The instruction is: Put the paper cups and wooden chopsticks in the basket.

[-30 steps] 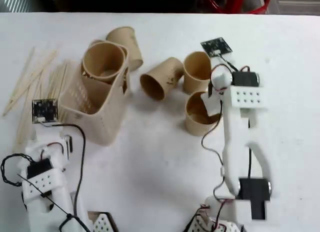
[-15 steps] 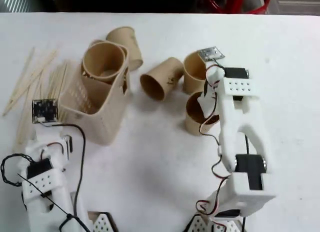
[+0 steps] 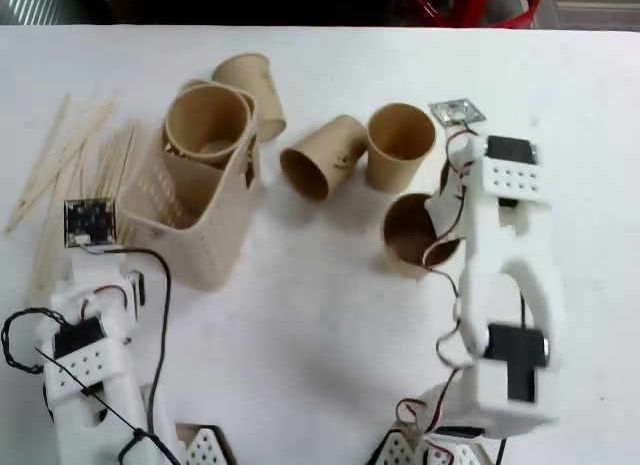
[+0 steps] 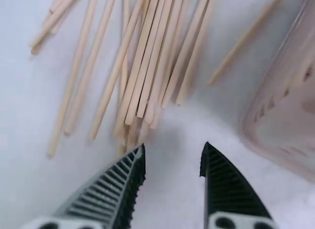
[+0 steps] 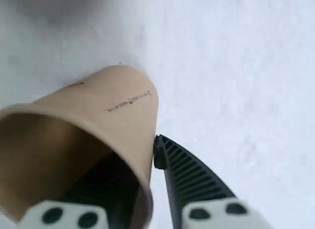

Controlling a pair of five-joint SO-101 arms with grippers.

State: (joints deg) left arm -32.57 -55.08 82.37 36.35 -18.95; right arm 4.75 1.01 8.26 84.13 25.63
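My right gripper [image 5: 147, 162] is shut on the wall of a brown paper cup [image 5: 88, 130], one finger inside and one finger [image 5: 189, 177] outside. From above, that paper cup [image 3: 410, 233] sits tilted right of the table's middle, beside the right arm [image 3: 505, 245]. Another cup [image 3: 400, 145] stands upright behind it, and a third [image 3: 320, 157] lies on its side. The basket [image 3: 195, 220] holds a cup [image 3: 205, 120], with one more cup [image 3: 255, 80] behind. My left gripper [image 4: 172, 157] is open just short of a pile of wooden chopsticks [image 4: 147, 66], with the basket [image 4: 288, 115] beside it.
Chopsticks [image 3: 70, 170] lie spread on the white table left of the basket. The left arm [image 3: 85, 330] stands at the front left with a black cable [image 3: 165, 285] looping near the basket. Bare table lies between the two arms.
The right arm has swung to the right, carrying its cup a little right and away from the upright cup. The left arm has not moved.
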